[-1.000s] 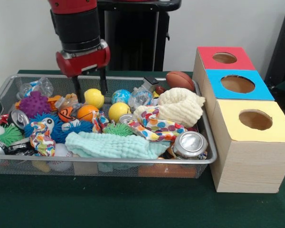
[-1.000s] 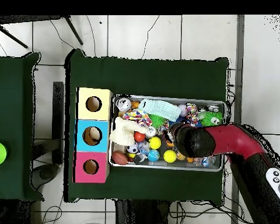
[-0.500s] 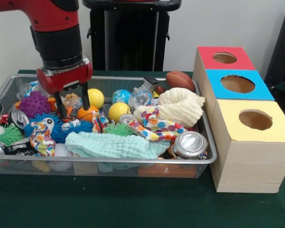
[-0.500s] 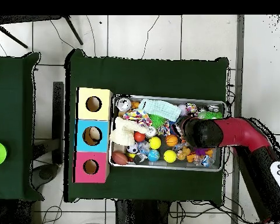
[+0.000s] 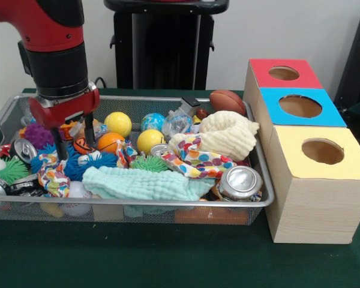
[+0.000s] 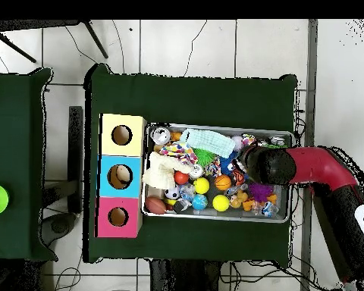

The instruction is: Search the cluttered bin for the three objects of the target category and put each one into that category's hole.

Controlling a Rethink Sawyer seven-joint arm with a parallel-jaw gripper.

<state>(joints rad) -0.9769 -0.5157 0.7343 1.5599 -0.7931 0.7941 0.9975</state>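
Nearest the bin's (image 5: 138, 207) front rim lie a folded mint cloth (image 5: 141, 183) and, toward the front right corner, a crushed silver can (image 5: 241, 181) with its top facing up. At the front left corner a green spiky toy (image 5: 12, 170) sits beside another can (image 5: 24, 150), with a patterned fabric strip (image 5: 53, 174) just right of them. Behind the mint cloth come a blue furry toy (image 5: 87, 163), a small green spiky ball (image 5: 149, 163) and a dotted cloth (image 5: 201, 159); a cream knitted cloth (image 5: 231, 135) is heaped against the right wall. The gripper (image 5: 75, 139) hangs over the left part of the bin, its two dark fingers (image 5: 61, 146) spread apart and holding nothing, the tips just above the blue furry toy and beside a small basketball (image 5: 84, 146). An orange ball (image 5: 111, 142) and a yellow ball (image 5: 150, 140) lie mid-bin, a purple spiky ball (image 5: 39, 135) to the left. Further back are a second yellow ball (image 5: 118, 123), a blue globe ball (image 5: 153, 122) and, at the far right corner, a brown football (image 5: 227, 101). Right of the bin stand three boxes in a row: yellow-topped (image 5: 321, 150) nearest, blue-topped (image 5: 300, 106) next, red-topped (image 5: 284, 72) farthest, each with a round hole.
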